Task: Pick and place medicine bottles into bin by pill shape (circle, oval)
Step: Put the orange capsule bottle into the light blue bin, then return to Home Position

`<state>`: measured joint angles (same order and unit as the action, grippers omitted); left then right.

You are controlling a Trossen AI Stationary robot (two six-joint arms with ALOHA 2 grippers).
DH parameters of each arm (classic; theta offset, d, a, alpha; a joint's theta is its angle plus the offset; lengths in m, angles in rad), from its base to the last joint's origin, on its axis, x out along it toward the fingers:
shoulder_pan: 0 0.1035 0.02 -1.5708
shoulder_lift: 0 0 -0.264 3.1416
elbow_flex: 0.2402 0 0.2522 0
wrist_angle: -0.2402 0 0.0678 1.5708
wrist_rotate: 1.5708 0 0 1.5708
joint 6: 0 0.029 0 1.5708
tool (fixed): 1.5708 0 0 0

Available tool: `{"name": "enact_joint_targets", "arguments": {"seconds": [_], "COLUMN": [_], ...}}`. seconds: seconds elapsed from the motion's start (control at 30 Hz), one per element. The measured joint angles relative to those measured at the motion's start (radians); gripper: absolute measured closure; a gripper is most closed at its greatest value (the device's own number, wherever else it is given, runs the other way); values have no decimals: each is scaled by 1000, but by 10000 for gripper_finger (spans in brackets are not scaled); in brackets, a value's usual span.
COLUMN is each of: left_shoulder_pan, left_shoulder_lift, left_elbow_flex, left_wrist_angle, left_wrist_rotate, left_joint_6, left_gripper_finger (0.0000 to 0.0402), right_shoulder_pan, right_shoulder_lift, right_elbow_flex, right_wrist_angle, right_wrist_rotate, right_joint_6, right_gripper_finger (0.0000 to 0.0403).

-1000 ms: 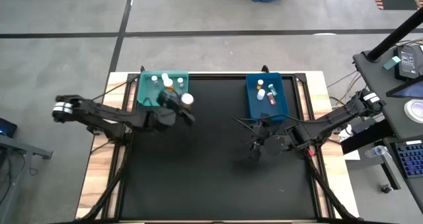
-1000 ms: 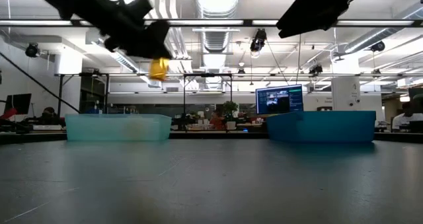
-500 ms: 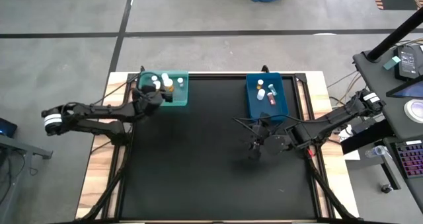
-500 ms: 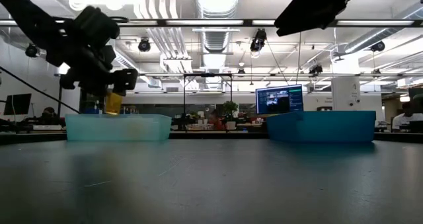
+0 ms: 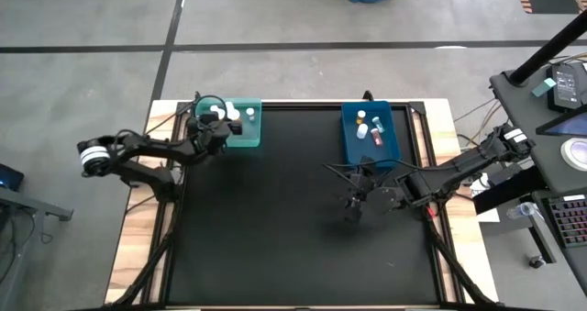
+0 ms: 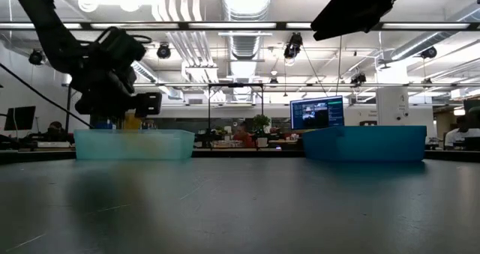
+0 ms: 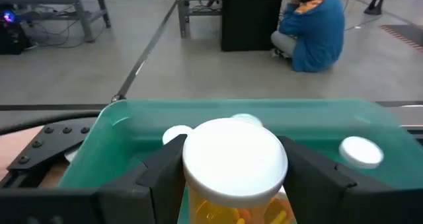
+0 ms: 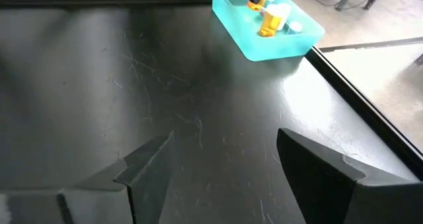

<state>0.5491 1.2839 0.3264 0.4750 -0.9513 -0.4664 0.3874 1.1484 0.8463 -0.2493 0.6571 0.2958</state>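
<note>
Since 1 s ago the left arm has been shifted from the teal bin's near edge to over the bin, w/ the amber bottle (image 7: 234,171) carried along; right arm unchanged. Left gripper (image 5: 210,126) is now held just over the bin's middle, jaws clamped on the bottle's sides, white cap up; in the low view the bottle (image 6: 132,122) hangs right at rim height. Other bottles lie in the teal bin already, more in the blue bin (image 5: 371,135). Right gripper (image 5: 356,201) is parked low over bare counter (image 5: 275,228) near the blue bin, jaws apart, nothing held.

Release step, probably: bottle should be lowered inside the walls before jaws are opened, clear of caps below, so it isn't bounced out. Arm to be lifted straight up after.
</note>
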Motion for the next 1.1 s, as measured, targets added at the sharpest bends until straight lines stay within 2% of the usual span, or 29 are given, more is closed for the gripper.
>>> {"name": "enact_joint_targets", "arguments": {"seconds": [0.4,0.67,0.93,1.1], "left_shoulder_pan": [21,21,21,18], "left_shoulder_lift": [139,137,135,100], "left_elbow_flex": [1,1,1,1], "left_wrist_angle": [41,42,41,38], "left_wrist_rotate": [-5,-5,-3,20], "left_joint_6": [-59,-74,-74,-49], "left_gripper_finger": [203,199,156,146], "right_shoulder_pan": [0,0,0,0], "right_shoulder_lift": [1,1,1,1], "right_elbow_flex": [-2,-2,-2,-3], "right_wrist_angle": [-1,-1,-1,-2], "right_wrist_rotate": [0,0,0,0], "right_joint_6": [0,0,-1,-1], "right_gripper_finger": [145,145,145,145]}}
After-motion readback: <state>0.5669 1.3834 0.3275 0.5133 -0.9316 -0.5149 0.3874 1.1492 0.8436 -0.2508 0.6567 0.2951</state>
